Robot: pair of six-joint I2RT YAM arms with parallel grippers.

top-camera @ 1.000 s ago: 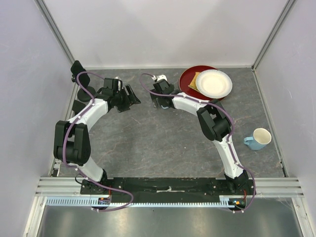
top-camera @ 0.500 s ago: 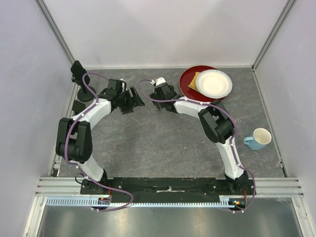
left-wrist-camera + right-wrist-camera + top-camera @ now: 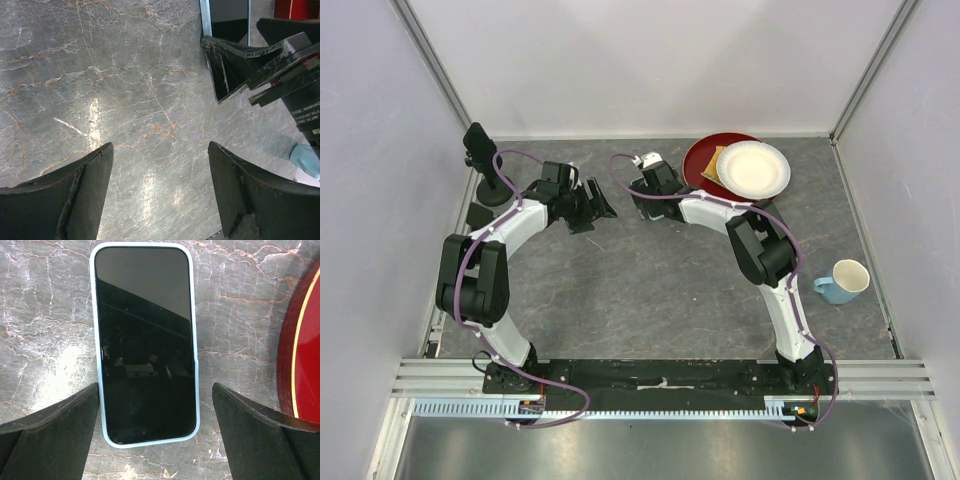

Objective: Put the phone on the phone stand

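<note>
The phone [image 3: 145, 340] has a black screen and a light blue case. It lies flat, face up, on the grey marble table. My right gripper [image 3: 155, 410] is open above its near end, one finger on each side, the left finger close to the case edge. In the top view the right gripper [image 3: 642, 197] hides the phone. The left wrist view shows the phone [image 3: 227, 20] beyond the right gripper's fingers [image 3: 235, 65]. My left gripper [image 3: 159, 147] [image 3: 603, 207] is open and empty over bare table, left of the right gripper. The black phone stand [image 3: 477, 145] stands at the far left.
A red plate [image 3: 698, 165] holding a white plate [image 3: 753, 168] and a piece of toast sits at the back right; its rim shows in the right wrist view [image 3: 305, 350]. A light blue mug [image 3: 842, 281] stands at the right. Walls enclose the table.
My left gripper has moved right, toward the right gripper. My right gripper has shifted a little toward the back of the table.
</note>
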